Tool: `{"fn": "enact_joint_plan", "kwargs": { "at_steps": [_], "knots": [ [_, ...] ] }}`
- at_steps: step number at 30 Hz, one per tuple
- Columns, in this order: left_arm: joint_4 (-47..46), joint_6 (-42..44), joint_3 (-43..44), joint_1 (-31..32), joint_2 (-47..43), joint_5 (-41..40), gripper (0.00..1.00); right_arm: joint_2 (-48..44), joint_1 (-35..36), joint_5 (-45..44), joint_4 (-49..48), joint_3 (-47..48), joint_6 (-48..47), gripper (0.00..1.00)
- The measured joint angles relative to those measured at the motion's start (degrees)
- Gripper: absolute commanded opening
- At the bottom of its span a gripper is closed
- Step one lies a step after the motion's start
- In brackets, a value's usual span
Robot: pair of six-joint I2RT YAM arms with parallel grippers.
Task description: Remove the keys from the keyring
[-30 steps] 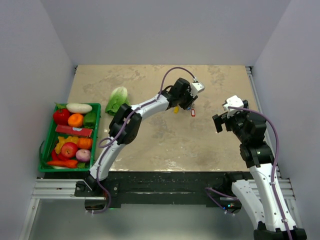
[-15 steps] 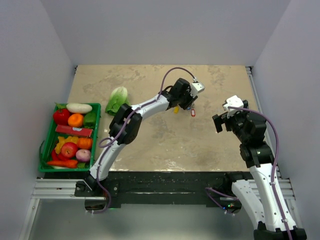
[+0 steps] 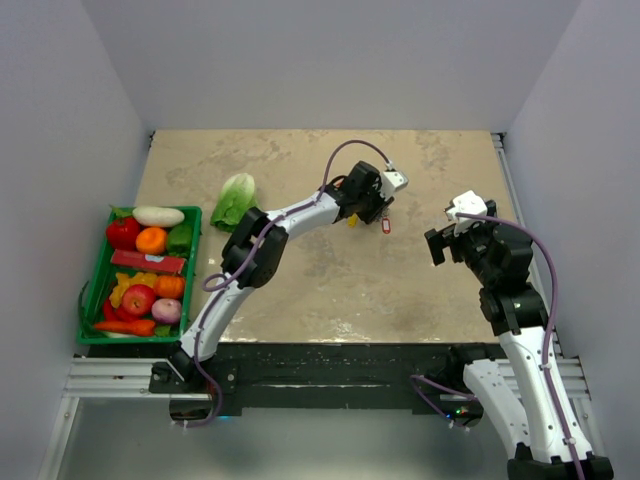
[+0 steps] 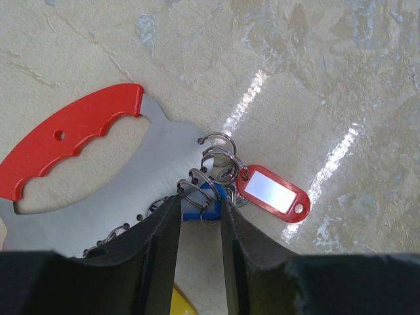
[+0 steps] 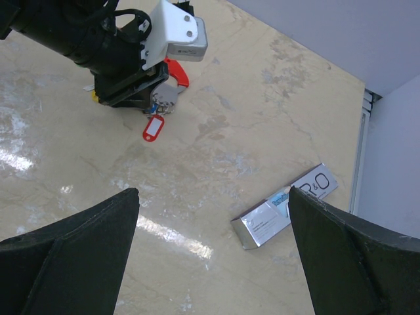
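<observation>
The keyring (image 4: 220, 164) is a cluster of thin silvery rings lying on the table, with a red oval fob (image 4: 272, 191) to its right. The rings hang through holes in a flat metal plate with a red handle (image 4: 72, 147). A blue key tag (image 4: 200, 205) sits among the rings. My left gripper (image 4: 199, 200) is low over the bunch, its jaws still slightly open around the blue tag, closing. A yellow tag (image 4: 180, 305) shows below the fingers. In the top view the left gripper (image 3: 375, 207) is beside the fob (image 3: 386, 226). My right gripper (image 5: 213, 203) is open wide and empty, to the right.
A silver and blue box (image 5: 285, 207) lies on the table under my right gripper. A green basket (image 3: 95, 290) of toy fruit and vegetables stands at the left edge. A lettuce (image 3: 235, 198) lies at the back left.
My left wrist has turned and shifted slightly over the keys. The fob and the right arm have not moved.
</observation>
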State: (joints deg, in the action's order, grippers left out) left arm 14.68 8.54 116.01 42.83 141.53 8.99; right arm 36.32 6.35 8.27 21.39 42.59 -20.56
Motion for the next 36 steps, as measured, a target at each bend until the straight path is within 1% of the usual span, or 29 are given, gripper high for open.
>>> {"fn": "enact_joint_plan", "kwargs": {
  "at_steps": [9,11,13,16,18,30,33,36],
  "knots": [
    [-0.02,0.0,0.02,0.0,0.35,0.46,0.31,0.04,0.0,0.02,0.0,0.0,0.02,0.99],
    [-0.04,0.0,0.07,0.0,0.39,0.59,0.26,0.04,0.0,0.02,0.0,0.0,0.0,0.99],
    [-0.02,0.02,0.61,0.0,0.7,0.72,0.25,0.04,0.0,0.04,0.0,0.0,0.02,0.99],
    [-0.07,0.02,1.31,0.0,1.11,0.85,0.14,0.04,0.02,0.04,0.0,0.0,0.04,0.99],
    [-0.04,0.04,1.6,0.0,1.25,0.87,0.0,0.04,0.0,0.07,0.0,0.0,0.04,0.99],
    [-0.5,0.81,2.29,-0.11,1.44,0.79,0.0,0.07,0.0,0.39,0.02,0.0,0.04,0.99],
    [-0.76,2.08,-1.14,-0.35,-0.79,1.77,0.0,0.59,0.0,2.36,0.61,0.13,-0.55,0.99],
    [0.13,3.78,-6.34,-1.16,-5.29,4.68,0.0,2.12,0.0,6.73,2.71,1.42,-1.88,0.99]
  ]
}}
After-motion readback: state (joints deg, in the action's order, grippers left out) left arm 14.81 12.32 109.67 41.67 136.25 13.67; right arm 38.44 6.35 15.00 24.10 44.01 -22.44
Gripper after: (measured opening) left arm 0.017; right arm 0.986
